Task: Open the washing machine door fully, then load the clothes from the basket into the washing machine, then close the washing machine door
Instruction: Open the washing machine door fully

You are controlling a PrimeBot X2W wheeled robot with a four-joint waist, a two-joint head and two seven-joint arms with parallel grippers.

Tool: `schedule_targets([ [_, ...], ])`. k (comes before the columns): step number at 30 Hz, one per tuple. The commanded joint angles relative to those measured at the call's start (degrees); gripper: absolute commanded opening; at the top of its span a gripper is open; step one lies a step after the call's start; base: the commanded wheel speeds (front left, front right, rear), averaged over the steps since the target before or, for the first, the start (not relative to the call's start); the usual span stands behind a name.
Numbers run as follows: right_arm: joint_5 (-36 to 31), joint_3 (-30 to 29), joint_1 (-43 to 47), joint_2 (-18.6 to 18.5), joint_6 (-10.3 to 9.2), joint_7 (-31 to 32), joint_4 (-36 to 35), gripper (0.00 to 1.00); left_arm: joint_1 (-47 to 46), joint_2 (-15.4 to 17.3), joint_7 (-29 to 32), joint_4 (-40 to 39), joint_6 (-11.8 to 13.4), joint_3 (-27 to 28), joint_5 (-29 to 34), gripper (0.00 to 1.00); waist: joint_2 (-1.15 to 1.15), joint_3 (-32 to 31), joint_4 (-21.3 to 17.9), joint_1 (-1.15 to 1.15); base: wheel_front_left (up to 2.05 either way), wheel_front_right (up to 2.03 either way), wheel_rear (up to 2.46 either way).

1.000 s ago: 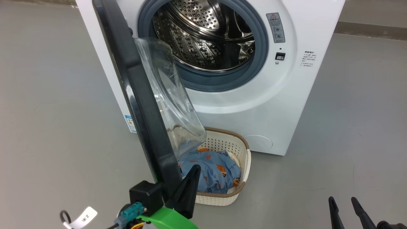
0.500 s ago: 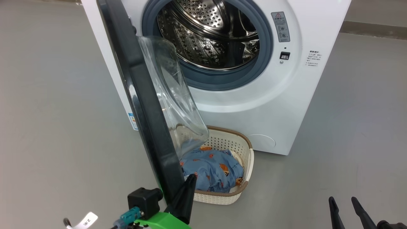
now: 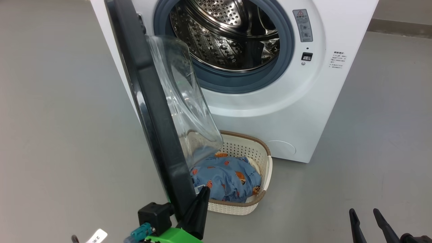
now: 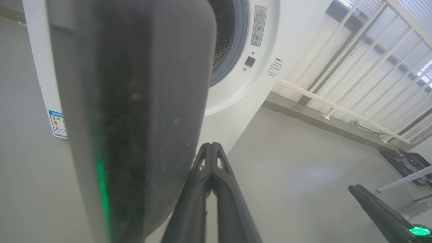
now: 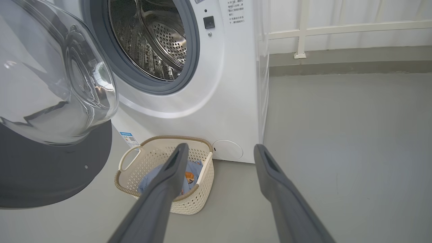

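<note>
the door (image 3: 152, 101) stands swung out from the machine (image 3: 270, 111) toward the near side, almost edge-on in the head view. its near lower rim sits right at the left claw (image 3: 204, 190), which rises along the rim's right, inner side and seems to press on it. the basket (image 3: 236, 206) lies on the floor (image 3: 371, 135) just right of and beyond that claw, under the door's glass, close to the machine's front. the right claw (image 3: 363, 212) is well apart, at the near right over bare floor.

the door is a wide glossy black ring with a clear domed window bulging to the right. the drum (image 3: 229, 33) is bare steel inside a grey seal (image 3: 236, 84). the clothes (image 3: 226, 179) are blue with orange bears, bunched in the cream basket with its brown rim.

the left claw is clenched, fingers pressed together with nothing between them. the right claw is released, its fingers spread wide and holding nothing; in its wrist view they frame the basket's right end.
</note>
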Motion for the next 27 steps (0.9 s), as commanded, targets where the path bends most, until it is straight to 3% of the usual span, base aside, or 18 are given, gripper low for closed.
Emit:
schedule_targets([
  [1, -0.6, 1.6, -2.5, -1.0, 0.09, -0.7, -1.1, 1.00, -2.7, 0.3, -0.7, -0.7, 0.7, 2.2, -0.1, 0.00, 0.00, 0.0, 0.0, 0.00, 0.00, 0.00, 0.00],
  [27, -0.5, 1.9, -1.9, -0.5, 0.09, -0.7, -0.9, 1.00, -2.9, 1.1, -1.8, -0.6, 2.9, 2.6, 0.3, 0.00, 0.00, -0.5, 4.7, 0.00, 0.00, 0.00, 0.00],
])
